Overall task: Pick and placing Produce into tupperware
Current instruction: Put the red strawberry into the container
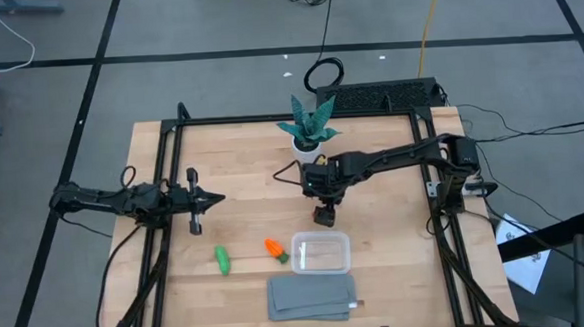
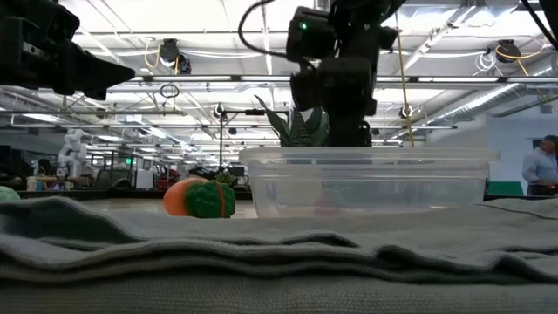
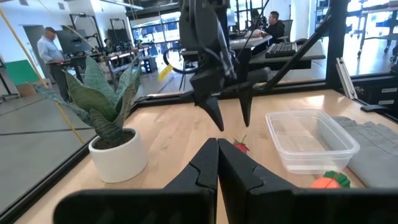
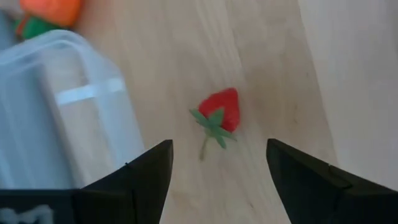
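**Open jaws hang over a stray strawberry beside the box**

While the left gripper (image 1: 214, 199) waits pinched shut at the table's (image 1: 242, 156) left side, well apart from the work, the right gripper (image 1: 324, 218) hangs above a small red berry (image 4: 222, 112), its two dark fingers spread apart and holding nothing. Seen from the right wrist, the berry lies on bare wood between the two fingertips, green leafy cap and thin stem at one end, glossy red body at the other; its long axis runs roughly at right angles to the line from finger to finger, tilted a little. It sits just beside the tupperware (image 1: 322, 252), outside the wall, not in it. The right arm is plainly the nearer one.

The box is clear, thin-walled plastic with rounded corners and, as far as can be seen, empty. The orange carrot piece (image 1: 275, 248), green-topped, rests just beside the box on the side toward the left arm; the smooth green piece (image 1: 222, 259) lies farther that way. A grey folded cloth (image 1: 312, 297) lies at the table's front edge, and a leafy plant (image 1: 312, 122) in a white pot stands at the back.
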Motion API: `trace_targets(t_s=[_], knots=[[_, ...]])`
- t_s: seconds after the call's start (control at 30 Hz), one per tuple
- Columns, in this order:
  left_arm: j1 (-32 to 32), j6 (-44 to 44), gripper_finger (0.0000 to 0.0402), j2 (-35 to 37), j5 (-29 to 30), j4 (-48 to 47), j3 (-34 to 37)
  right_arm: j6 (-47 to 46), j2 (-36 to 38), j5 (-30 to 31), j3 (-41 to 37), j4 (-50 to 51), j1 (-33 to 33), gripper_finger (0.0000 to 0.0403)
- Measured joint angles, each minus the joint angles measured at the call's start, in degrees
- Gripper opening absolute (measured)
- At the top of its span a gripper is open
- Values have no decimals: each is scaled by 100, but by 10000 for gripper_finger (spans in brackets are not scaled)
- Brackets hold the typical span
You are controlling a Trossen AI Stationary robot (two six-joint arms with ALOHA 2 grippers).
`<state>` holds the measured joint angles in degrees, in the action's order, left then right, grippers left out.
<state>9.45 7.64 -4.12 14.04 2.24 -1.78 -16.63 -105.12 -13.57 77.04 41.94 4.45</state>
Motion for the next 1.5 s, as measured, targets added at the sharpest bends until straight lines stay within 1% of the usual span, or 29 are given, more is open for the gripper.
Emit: trace_targets(t_s=[0.1,0.27,0.37,0.5,0.63,0.73,1.13,1.5], knots=[[0,2,10,1,0,-47,0,-116,-6,3,-198,-176,7,248],[0,138,10,1,0,-74,0,-411,-2,1,-202,-461,7,256],[0,240,10,0,0,-76,0,-523,-2,0,-202,-485,23,269],[0,359,10,0,1,-76,0,-705,-2,12,-202,-494,82,298],[-2,433,10,0,0,-76,0,-799,-2,274,-202,-490,131,320],[-2,435,10,1,0,-76,0,-838,-2,309,-201,-517,127,329],[0,428,10,1,0,-76,0,-968,-2,329,-228,-777,78,332],[-1,422,10,0,1,-76,0,-1271,0,296,-1001,-1394,70,332]])
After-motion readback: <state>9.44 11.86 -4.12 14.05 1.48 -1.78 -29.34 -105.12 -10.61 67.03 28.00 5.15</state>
